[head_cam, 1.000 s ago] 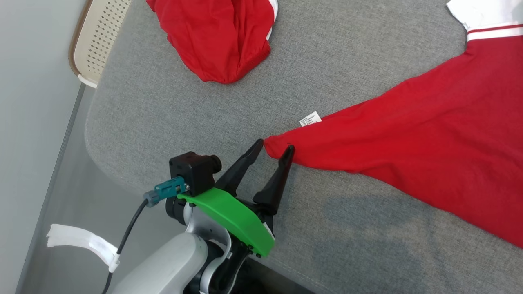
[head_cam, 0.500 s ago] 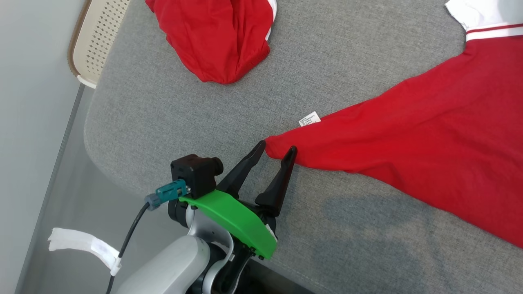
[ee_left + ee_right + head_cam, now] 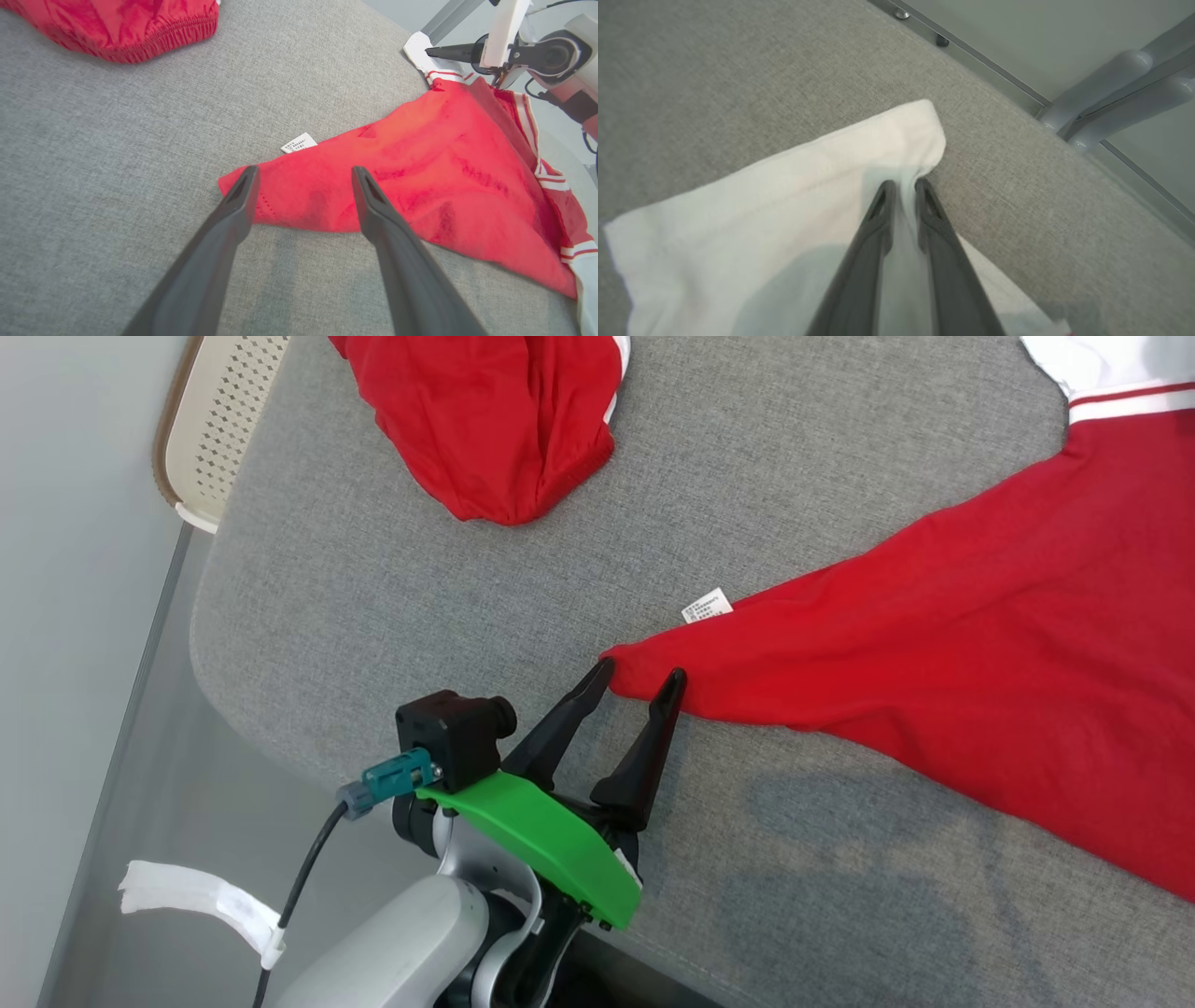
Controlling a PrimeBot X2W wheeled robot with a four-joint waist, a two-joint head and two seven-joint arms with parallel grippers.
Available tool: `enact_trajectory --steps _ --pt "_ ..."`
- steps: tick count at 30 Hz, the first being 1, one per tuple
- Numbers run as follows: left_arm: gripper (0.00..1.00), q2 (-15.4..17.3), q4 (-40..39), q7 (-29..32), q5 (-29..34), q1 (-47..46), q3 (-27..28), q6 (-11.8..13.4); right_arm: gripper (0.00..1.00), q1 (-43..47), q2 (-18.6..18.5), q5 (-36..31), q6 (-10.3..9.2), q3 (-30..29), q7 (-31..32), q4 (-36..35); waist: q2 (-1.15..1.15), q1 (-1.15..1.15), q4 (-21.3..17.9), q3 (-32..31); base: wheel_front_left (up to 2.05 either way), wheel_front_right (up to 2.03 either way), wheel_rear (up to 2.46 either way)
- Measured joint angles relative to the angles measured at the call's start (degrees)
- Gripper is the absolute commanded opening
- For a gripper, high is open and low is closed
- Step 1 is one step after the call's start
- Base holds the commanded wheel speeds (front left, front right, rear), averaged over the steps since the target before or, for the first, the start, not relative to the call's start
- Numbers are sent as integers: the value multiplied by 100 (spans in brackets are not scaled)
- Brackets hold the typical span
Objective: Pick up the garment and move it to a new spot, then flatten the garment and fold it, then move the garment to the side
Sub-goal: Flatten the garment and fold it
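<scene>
I find the red knit garment with white striped trim (image 3: pixel 934 644) lying spread on the grey woven cushion surface (image 3: pixel 392 569), its near corner pointing at my left gripper (image 3: pixel 642 672). That claw stands wide, its two dark fingers straddling the red corner, tips at the cloth but not closed on it. My right gripper (image 3: pixel 904 183) is drawn narrow, with the garment's white end (image 3: pixel 784 200) bunched between its tips. I judge that a pinch, though I cannot tell how deep the bite is. The step in hand appears to be securing two ends before the lift. I would press the left tips into the cushion and close on the hem itself, not on the small white care label (image 3: pixel 708 607) just beside the corner. I would then raise both arms together and level. The route should stay well apart from the second crumpled red garment (image 3: pixel 485 420) at the far edge.
</scene>
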Motion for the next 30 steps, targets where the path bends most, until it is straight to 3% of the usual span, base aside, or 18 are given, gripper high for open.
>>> enact_trajectory --steps 7,12,17,24,30 --pt "100 5 44 -21 -15 -15 52 -11 0 -19 -281 324 7 170 -90 -257 0 0 7 -26 0 0 0" --pt "100 -5 234 98 -294 -30 94 -259 0 -174 -470 647 7 188 -204 -601 0 0 -1 -64 0 0 0" --pt "100 -24 900 126 -381 -246 220 -409 0 -218 -782 934 5 299 -207 -1059 0 0 -34 -104 0 0 0" --pt "100 -202 1570 88 -599 -510 379 -756 0 -210 -1002 1192 7 464 -157 -1524 0 0 -319 -121 0 0 0" --pt "100 -278 2227 76 -548 -817 377 -865 0 -194 -1100 1303 5 490 -240 -1652 0 0 -496 -139 0 0 0"
